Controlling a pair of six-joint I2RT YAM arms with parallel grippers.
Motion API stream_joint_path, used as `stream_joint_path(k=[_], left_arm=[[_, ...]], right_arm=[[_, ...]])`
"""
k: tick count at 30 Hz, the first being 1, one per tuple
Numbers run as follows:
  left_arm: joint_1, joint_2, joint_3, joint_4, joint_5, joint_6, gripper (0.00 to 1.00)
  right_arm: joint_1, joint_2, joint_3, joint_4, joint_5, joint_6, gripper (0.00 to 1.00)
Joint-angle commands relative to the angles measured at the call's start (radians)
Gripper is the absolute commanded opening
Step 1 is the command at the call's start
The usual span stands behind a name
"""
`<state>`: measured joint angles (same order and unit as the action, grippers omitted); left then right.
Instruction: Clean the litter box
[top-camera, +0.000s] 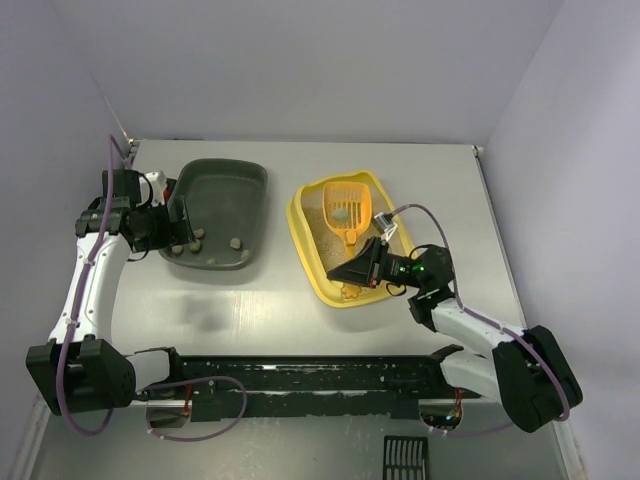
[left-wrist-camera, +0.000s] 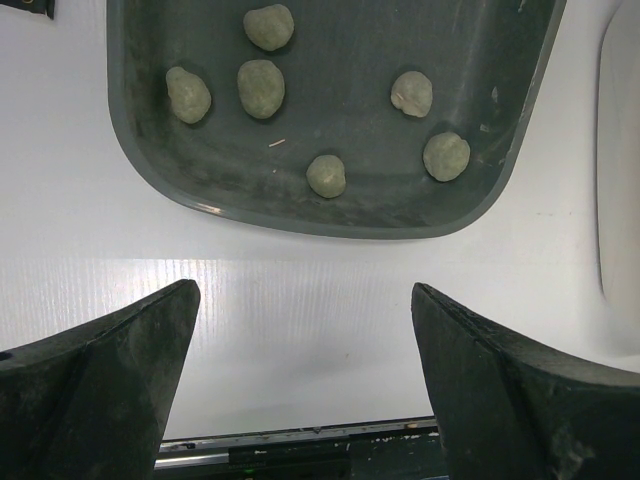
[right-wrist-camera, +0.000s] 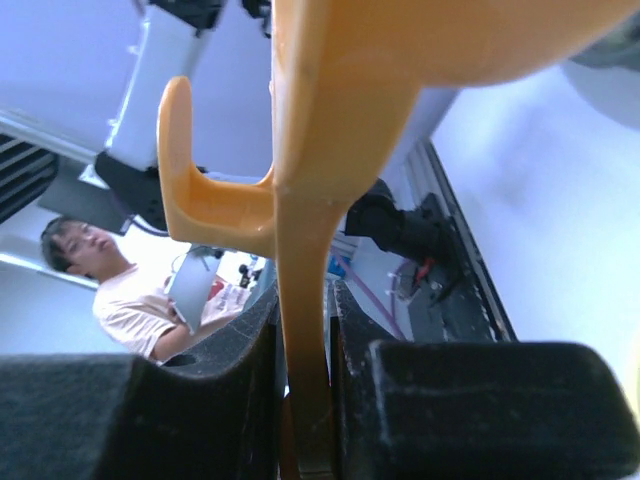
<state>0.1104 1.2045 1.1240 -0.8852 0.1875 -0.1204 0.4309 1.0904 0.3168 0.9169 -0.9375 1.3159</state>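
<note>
the right gripper (right-wrist-camera: 305, 350) is clamped hard on the thin handle of the orange scoop (top-camera: 346, 208). in the top view the scoop's head sits right of centre, over the yellow litter box (top-camera: 335, 292), with one pale clump (top-camera: 342, 212) in it. the left gripper (left-wrist-camera: 305, 300) hangs with its jaws spread and nothing between them, at the left end of the dark tray (left-wrist-camera: 350, 130), which lies at centre left, well apart from the box.

the main risk is the carry. if the scoop tips or swings on the way to the dark tray, the clump could roll off the open front onto the table (top-camera: 280, 300). the grip is narrow and sits far back on the handle, so the scoop could twist in the fingers. sand falling through the slots would scatter outside the box.

six clumps (left-wrist-camera: 261, 88) show in the dark tray in the left wrist view, but the top view shows fewer clearly. any clumps buried in the sand cannot be made out. the right wrist view shows only the handle and hook, not the scoop's head. part of the box's inside is covered by the right gripper.
</note>
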Motion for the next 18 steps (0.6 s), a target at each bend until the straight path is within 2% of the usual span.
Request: stream_joint_path(k=[1,4,5,9,12,15,16,18], left_arm=[[0.014,-0.002,-0.003,0.012,0.017,0.008,0.99],[0.016,0.003,-0.002,0.006,0.017,0.007,0.99],[0.016,0.006,-0.002,0.005,0.019,0.008,0.98],[0.021,0.007,-0.003,0.005,0.025,0.009,0.99],[0.022,0.007,-0.003,0.005,0.023,0.009,0.99],[0.025,0.007,-0.003,0.005,0.025,0.008,0.99],[0.027,0.007,-0.003,0.005,0.024,0.010,0.99],[0.028,0.010,-0.003,0.005,0.023,0.008,0.99]], right_arm=[[-0.017,0.076,-0.042,0.518,-0.006,0.292,0.00],[-0.019,0.195,-0.079,0.864,0.043,0.485,0.00],[-0.017,0.224,-0.082,0.900,0.047,0.526,0.00],[-0.016,0.218,-0.079,0.893,0.038,0.510,0.00],[-0.018,0.207,-0.061,0.816,0.013,0.484,0.00],[-0.018,0.176,-0.033,0.551,-0.030,0.368,0.00],[-0.018,0.150,-0.012,0.390,-0.038,0.282,0.00],[-0.017,0.069,0.090,-0.138,-0.008,0.002,0.00]])
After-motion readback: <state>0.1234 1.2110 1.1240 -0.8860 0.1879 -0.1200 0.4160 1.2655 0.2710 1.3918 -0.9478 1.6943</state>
